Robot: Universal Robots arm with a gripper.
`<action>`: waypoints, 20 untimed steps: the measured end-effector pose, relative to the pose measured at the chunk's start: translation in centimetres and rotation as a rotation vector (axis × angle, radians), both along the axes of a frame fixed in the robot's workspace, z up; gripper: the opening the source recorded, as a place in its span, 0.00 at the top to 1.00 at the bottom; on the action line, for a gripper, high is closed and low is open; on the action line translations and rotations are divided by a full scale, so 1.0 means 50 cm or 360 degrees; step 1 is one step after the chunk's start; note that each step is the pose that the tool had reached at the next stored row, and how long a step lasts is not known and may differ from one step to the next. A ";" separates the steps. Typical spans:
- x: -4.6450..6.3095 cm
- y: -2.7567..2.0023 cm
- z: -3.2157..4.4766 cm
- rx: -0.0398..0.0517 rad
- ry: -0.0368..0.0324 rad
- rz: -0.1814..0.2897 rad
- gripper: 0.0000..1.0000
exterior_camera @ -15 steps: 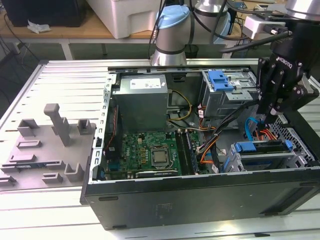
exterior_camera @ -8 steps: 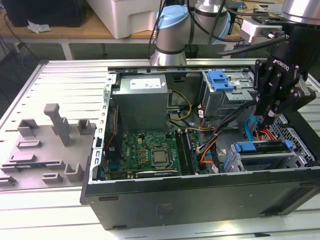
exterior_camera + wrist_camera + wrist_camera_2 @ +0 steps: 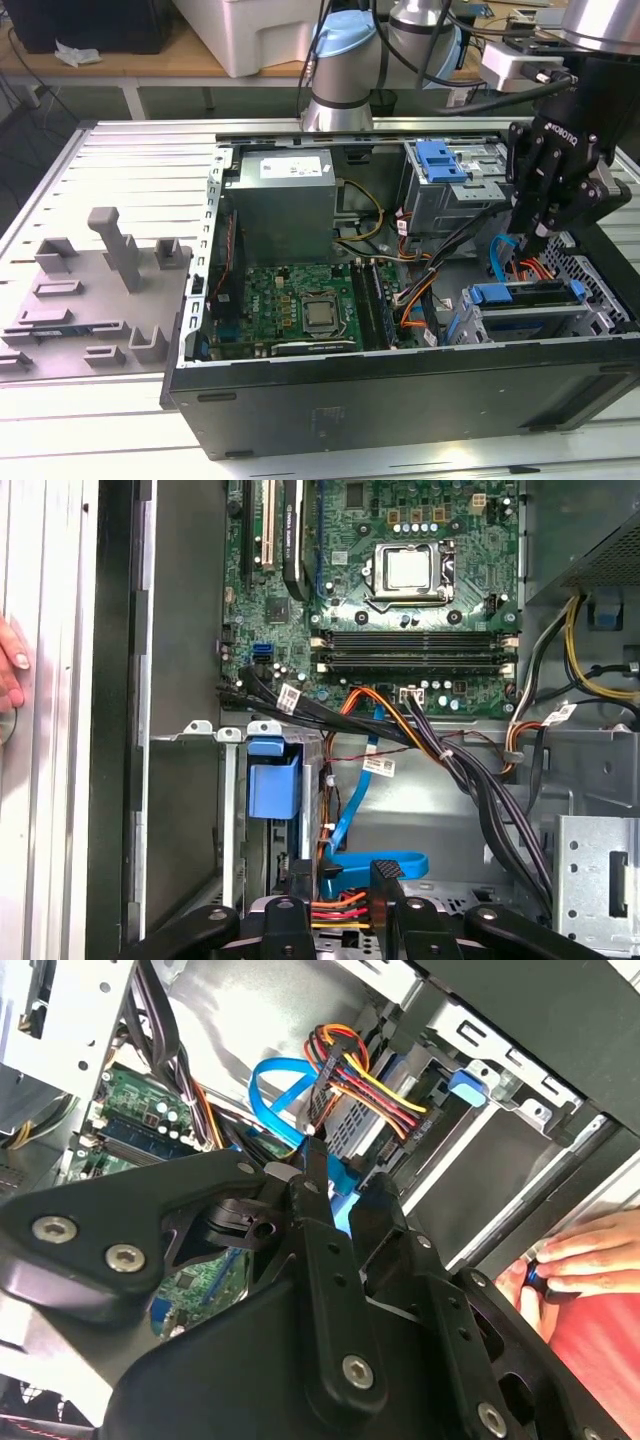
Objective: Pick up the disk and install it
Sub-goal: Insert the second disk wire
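The disk (image 3: 530, 316) lies flat in the drive cage at the front corner of the open computer case (image 3: 400, 400), on the exterior view's right. Its blue carrier frame (image 3: 520, 293) runs along its top edge. My black gripper (image 3: 536, 243) hangs just above the disk's rear end, beside a blue data cable (image 3: 497, 262). In both wrist views the fingers (image 3: 300, 885) stand apart, open, straddling a bundle of coloured power wires (image 3: 340, 912) and the blue cable (image 3: 378, 865). The gripper (image 3: 345, 1175) holds nothing. The carrier's blue tab (image 3: 470, 1085) shows at the cage mouth.
The motherboard (image 3: 300, 300) covers part of the case floor, with the grey power supply (image 3: 285, 200) behind it and a second cage with a blue latch (image 3: 440, 160) at the back. Cables cross the middle. A person's hand (image 3: 580, 1260) rests at the case's outer side. A grey fixture (image 3: 100, 290) sits outside the case.
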State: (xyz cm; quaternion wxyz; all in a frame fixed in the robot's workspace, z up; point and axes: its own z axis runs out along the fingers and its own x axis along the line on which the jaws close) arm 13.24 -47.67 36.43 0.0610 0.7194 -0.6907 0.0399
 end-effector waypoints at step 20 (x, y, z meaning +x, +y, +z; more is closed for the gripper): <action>-0.003 -0.0049 -0.010 -0.0034 -0.0014 0.0053 0.63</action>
